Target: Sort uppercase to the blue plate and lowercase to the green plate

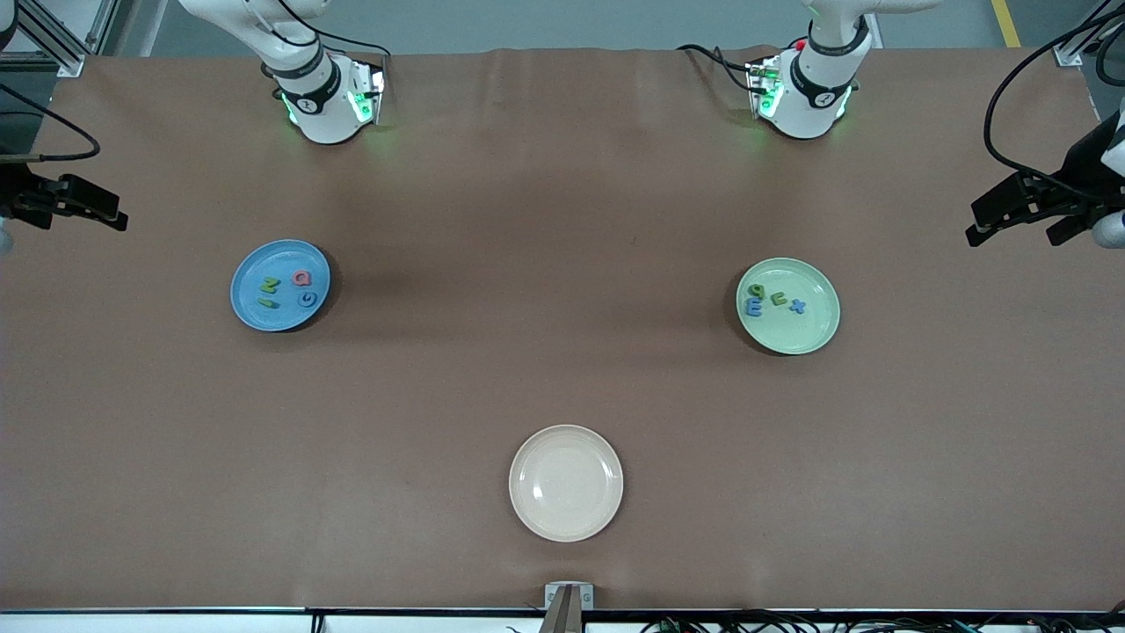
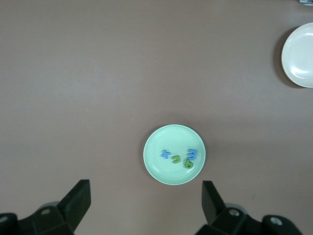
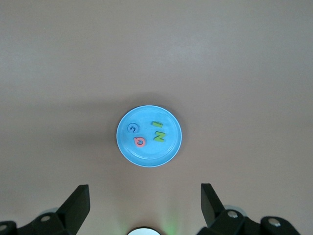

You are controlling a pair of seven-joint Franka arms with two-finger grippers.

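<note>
Uppercase [image 3: 149, 133] below right end effector [image 3: 142, 208]

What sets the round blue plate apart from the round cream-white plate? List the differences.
The round blue plate holds four small toy letters, a green N, a pinkish-red Q, a blue G and another green piece; the round cream-white plate holds nothing. The blue plate lies toward the right arm's end of the table, the cream-white one nearer the front camera, midway along it. Both are shallow, with raised rims.
</note>
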